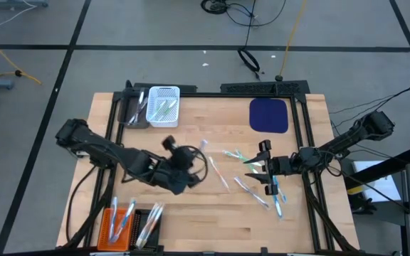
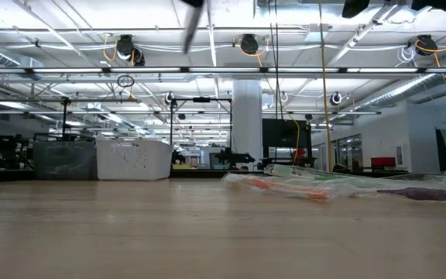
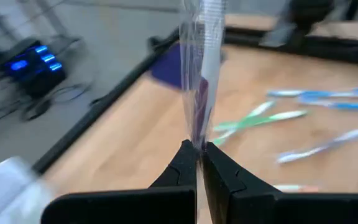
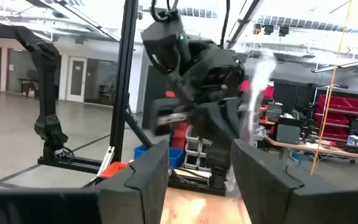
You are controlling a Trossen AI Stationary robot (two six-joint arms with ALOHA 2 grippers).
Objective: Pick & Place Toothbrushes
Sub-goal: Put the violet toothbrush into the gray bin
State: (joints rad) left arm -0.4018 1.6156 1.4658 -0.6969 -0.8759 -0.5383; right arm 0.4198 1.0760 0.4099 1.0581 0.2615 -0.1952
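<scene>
My left gripper (image 1: 193, 156) hovers over the table's middle, shut on a toothbrush in a clear wrapper (image 3: 199, 68). That toothbrush shows as a pale stick (image 1: 203, 146) in the high view. Several loose toothbrushes (image 1: 251, 188) with blue, green and white handles lie flat on the wood right of centre, and they also show in the low view (image 2: 316, 186). My right gripper (image 1: 258, 169) is open above these, and its fingers frame the left arm in its wrist view (image 4: 201, 180). More toothbrushes lie in the white basket (image 1: 164, 105) and in the near-left baskets. My left gripper pinches the wrapped toothbrush by one end (image 3: 196, 142) between its two fingertips (image 3: 182, 158). The stick runs on straight ahead of the fingers, roughly in line with them. It is lifted clear of the table.
A white basket and a grey basket (image 1: 134, 110) stand at the far left. An orange basket (image 1: 116, 224) and a black one (image 1: 148, 226) stand at the near left edge. A dark blue pad (image 1: 269, 115) lies far right. A black frame rims the table.
</scene>
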